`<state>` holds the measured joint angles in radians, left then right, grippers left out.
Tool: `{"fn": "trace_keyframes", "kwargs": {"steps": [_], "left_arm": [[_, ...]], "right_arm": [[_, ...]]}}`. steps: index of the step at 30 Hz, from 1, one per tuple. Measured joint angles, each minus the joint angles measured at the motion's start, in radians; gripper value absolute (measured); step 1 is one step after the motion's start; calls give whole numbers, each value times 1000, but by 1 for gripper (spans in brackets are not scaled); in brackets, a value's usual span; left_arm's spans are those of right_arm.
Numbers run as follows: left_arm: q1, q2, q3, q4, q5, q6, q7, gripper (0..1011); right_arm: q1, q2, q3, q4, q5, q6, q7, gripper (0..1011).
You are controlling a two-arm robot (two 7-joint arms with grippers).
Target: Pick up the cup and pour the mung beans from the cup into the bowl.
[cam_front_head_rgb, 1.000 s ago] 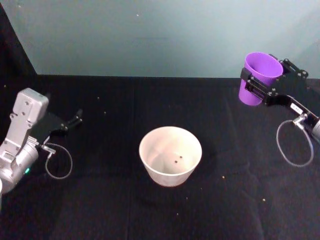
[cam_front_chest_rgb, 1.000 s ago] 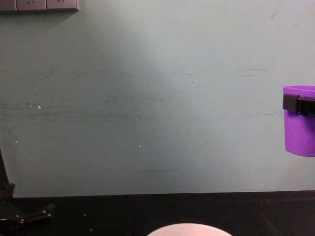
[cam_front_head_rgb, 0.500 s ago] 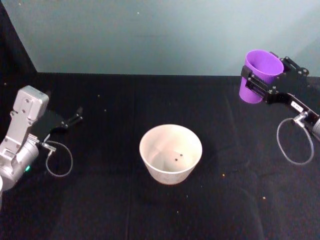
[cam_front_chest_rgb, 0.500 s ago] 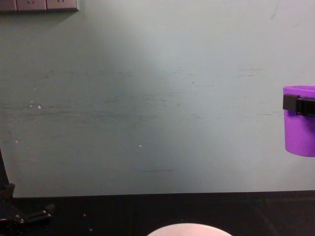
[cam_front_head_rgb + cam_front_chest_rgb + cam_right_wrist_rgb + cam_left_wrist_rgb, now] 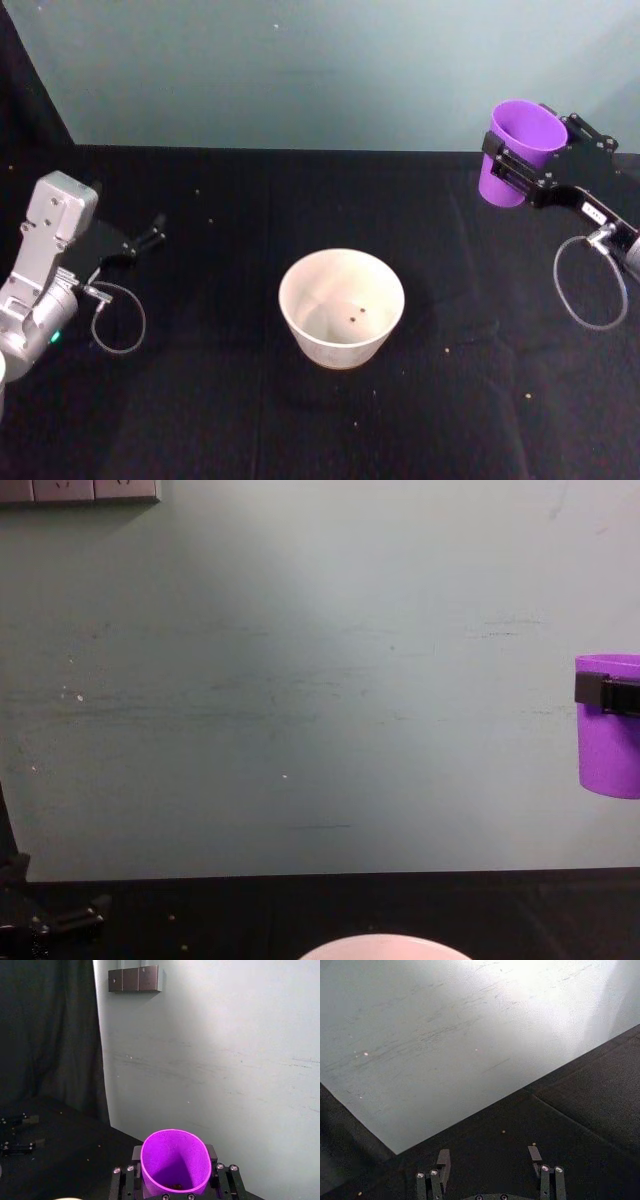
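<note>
We had the small bright purple plastic cup (image 5: pixel 525 128) clamped upright in the right gripper's (image 5: pixel 522 172) fingers, with dark mung beans (image 5: pixel 176 1186) at its bottom. The wide white round bowl (image 5: pixel 340 352) sat well apart, lower and toward our left. The left gripper (image 5: pixel 152 233) was parked, fingers spread and empty.

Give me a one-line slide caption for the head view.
Right gripper holds the purple cup upright, raised right of the white bowl; left gripper open at far left.

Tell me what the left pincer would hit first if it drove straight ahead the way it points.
Probably the pale back wall: ahead of the open left pincer the wrist view shows black tabletop, then wall. Depth is hard to judge.
</note>
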<state>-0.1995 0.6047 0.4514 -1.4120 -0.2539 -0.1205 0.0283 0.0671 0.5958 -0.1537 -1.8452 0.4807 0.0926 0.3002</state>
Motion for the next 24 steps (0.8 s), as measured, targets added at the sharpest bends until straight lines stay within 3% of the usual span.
{"fn": "trace_keyframes", "kwargs": {"steps": [24], "left_arm": [[0,0,0,0,0,0,0,1011]], "right_arm": [[0,0,0,0,0,0,0,737]]}}
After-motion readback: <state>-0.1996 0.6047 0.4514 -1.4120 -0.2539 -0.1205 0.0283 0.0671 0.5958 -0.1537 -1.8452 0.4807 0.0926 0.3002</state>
